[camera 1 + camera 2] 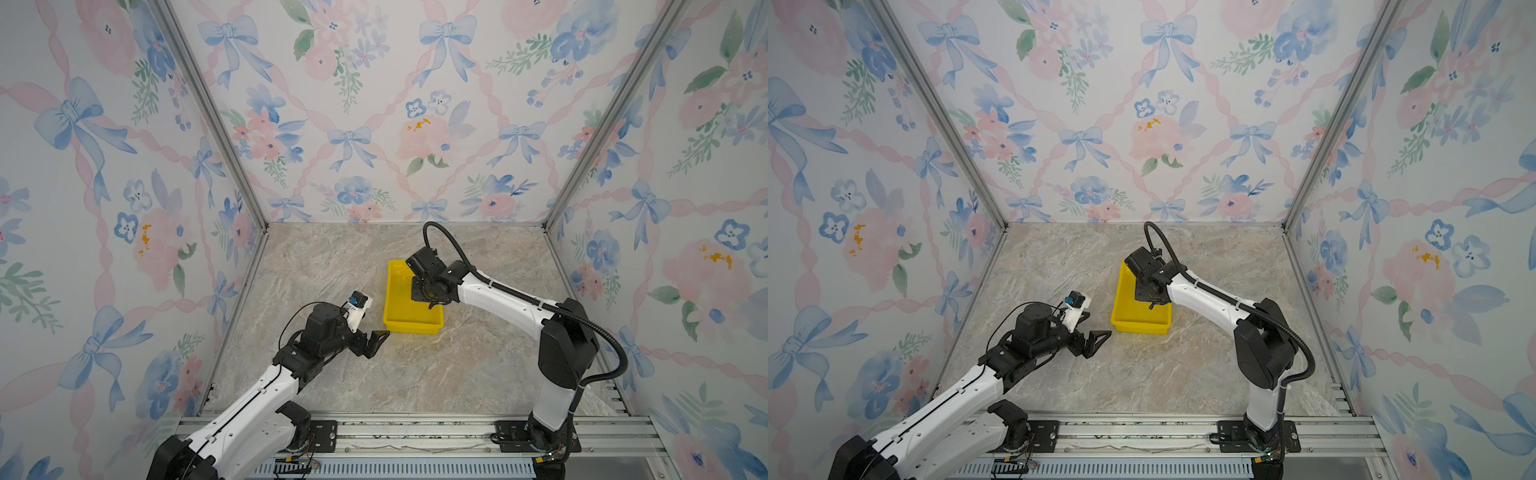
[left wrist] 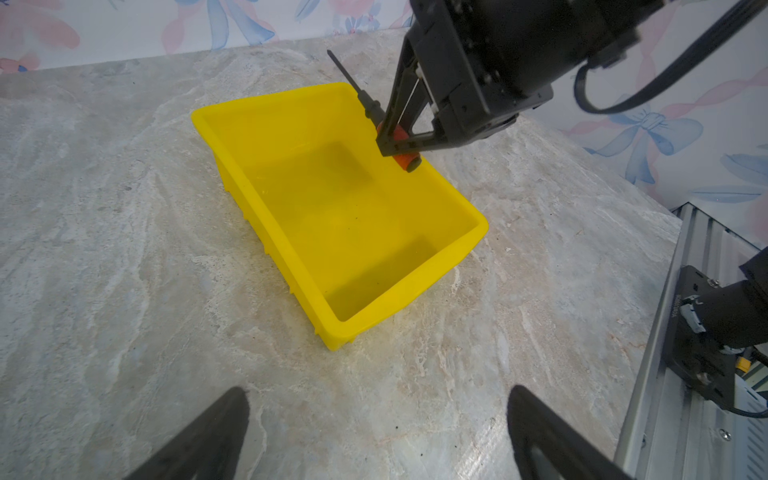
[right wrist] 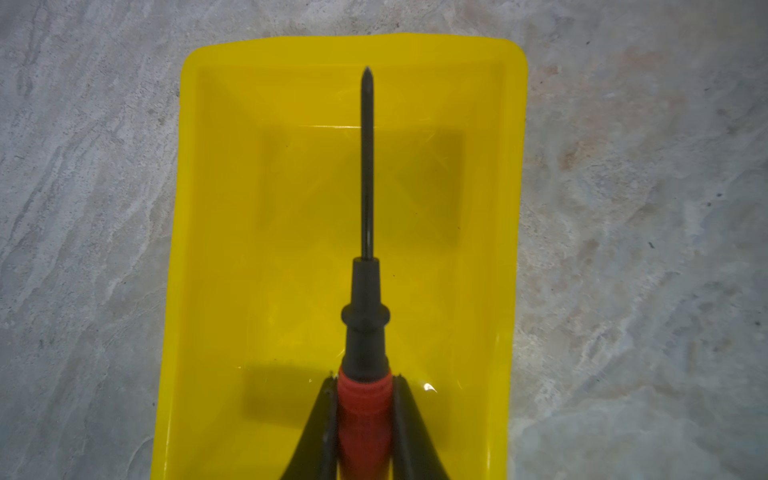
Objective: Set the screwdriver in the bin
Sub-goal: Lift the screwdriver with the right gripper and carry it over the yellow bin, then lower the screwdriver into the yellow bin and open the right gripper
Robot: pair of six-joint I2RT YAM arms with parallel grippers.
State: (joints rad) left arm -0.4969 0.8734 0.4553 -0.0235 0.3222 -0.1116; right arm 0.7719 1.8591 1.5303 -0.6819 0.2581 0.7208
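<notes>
Over the bin [image 3: 216, 249], right claw [image 3: 363, 380] clamped on screwdriver [image 3: 365, 316] by its red handle, shaft jutting ahead, left claw [image 2: 378, 392] apart

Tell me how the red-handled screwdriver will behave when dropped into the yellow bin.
The slim screwdriver with red-orange handle and black shaft looks stiff and probably light. Its round handle, clamped in the right gripper, will likely roll once released. The walls of the bright yellow plastic bin beneath should contain it.
</notes>
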